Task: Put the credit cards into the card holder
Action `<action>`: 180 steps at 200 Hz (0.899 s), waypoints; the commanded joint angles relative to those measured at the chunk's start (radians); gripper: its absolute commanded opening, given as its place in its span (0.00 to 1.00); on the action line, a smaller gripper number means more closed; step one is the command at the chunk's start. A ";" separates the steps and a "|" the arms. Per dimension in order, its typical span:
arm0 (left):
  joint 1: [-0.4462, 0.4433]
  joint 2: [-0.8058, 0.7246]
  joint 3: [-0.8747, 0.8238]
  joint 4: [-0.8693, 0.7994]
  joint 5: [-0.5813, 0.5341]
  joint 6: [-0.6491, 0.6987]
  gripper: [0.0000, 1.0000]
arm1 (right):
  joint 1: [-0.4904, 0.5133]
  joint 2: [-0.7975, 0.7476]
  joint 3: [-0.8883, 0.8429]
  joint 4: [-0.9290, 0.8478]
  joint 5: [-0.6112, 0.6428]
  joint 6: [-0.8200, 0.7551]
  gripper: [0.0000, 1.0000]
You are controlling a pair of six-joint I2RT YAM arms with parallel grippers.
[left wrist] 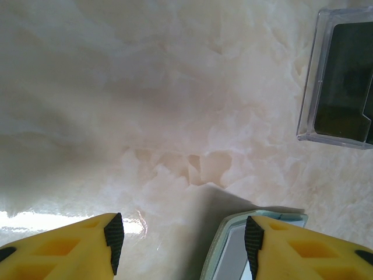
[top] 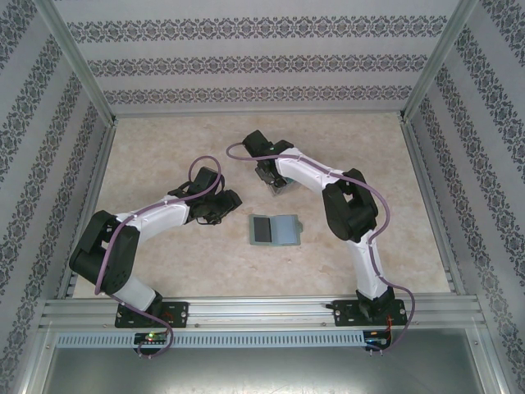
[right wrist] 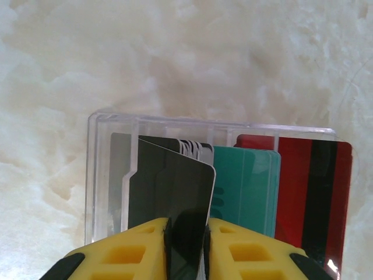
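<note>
Nearest the arm bases, the card holder [top: 285,230] lies opened flat on the marble-patterned table [top: 180,263], its two halves side by side so the pockets face upward for loading. A dark rectangle [top: 262,228] fills the half at 9 o'clock, probably a card already stowed, though this range does not confirm it. Just beside the holder, at its 9 o'clock, the left gripper [top: 220,207] hovers low over the table with its jaws parted and nothing between the fingertips [left wrist: 113,233]. A pale corner of the holder sits under its right finger, a stance that looks meant for pinning the wallet down while a card slides in. Farther back, at the holder's 12 o'clock, the clear tray [right wrist: 93,175] stands the cards on edge in slots, leaving their rims exposed for a two-finger pinch. The right gripper [right wrist: 186,245] has its jaws closing on the dark grey card [right wrist: 175,186], one pad toward each face, about to grip it by the edge nearest the wrist. The teal card [right wrist: 245,186] stands at that card's 3 o'clock and the red card [right wrist: 315,192] beyond it, both seated in the tray and untouched. The next step appears to be drawing the grey card clear of its slot. It must come out straight, since a skewed pull could drag the light tray along.
</note>
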 commanded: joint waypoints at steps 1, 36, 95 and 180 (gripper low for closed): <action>0.015 0.013 0.002 0.028 0.007 -0.014 0.59 | -0.011 -0.050 -0.012 -0.001 0.043 -0.013 0.21; 0.014 0.016 0.010 0.024 0.008 -0.010 0.59 | -0.013 -0.050 -0.016 -0.002 0.038 -0.011 0.18; 0.014 0.007 0.005 0.021 0.007 -0.008 0.60 | -0.011 -0.104 -0.019 -0.021 -0.041 0.021 0.10; 0.015 -0.010 0.045 0.016 0.026 0.019 0.59 | -0.033 -0.258 -0.071 -0.013 -0.206 0.157 0.06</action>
